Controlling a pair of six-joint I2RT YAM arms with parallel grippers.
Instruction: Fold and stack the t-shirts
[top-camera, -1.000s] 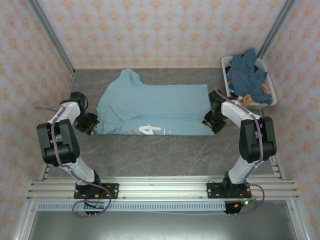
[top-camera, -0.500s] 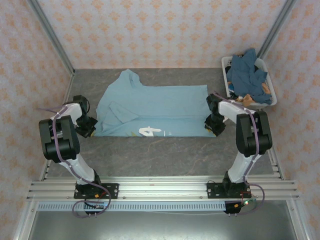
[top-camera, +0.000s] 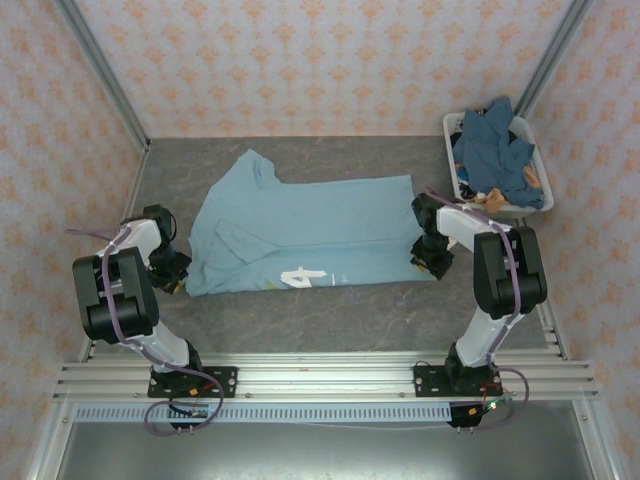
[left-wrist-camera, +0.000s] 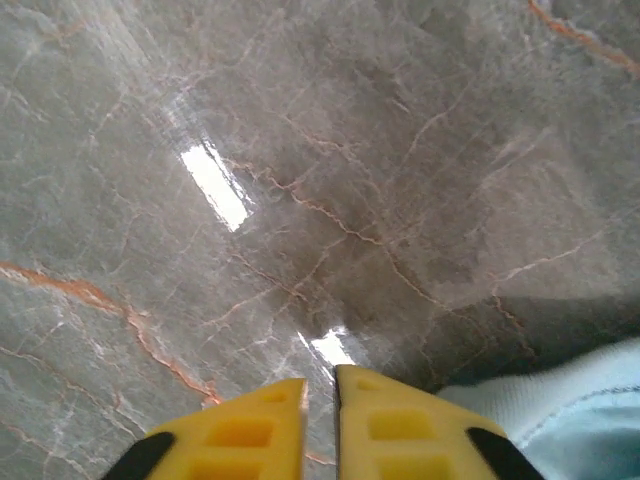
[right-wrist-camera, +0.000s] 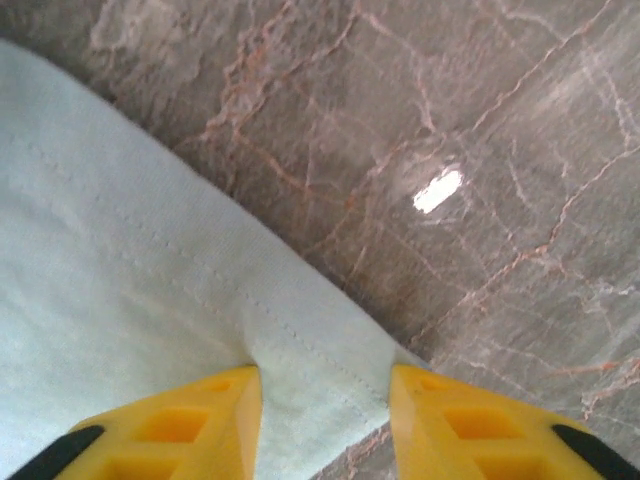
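Note:
A light sky-blue t-shirt with white print lies spread on the grey marble table, its hem toward the right. My left gripper sits at the shirt's near-left corner. In the left wrist view its yellow fingers stand a narrow slit apart over bare table, with nothing between them, and the shirt's edge lies just to their right. My right gripper is at the near-right corner. It is open, and the shirt's hem corner lies between its fingers.
A white plastic basket at the back right holds several darker blue t-shirts. Metal frame posts rise at both back corners. Bare table runs between the shirt and the near rail.
Both grippers have moved toward the near edge and the shirt has slid that way, its near edge now slanted. The left jaws closed, then parted slightly.

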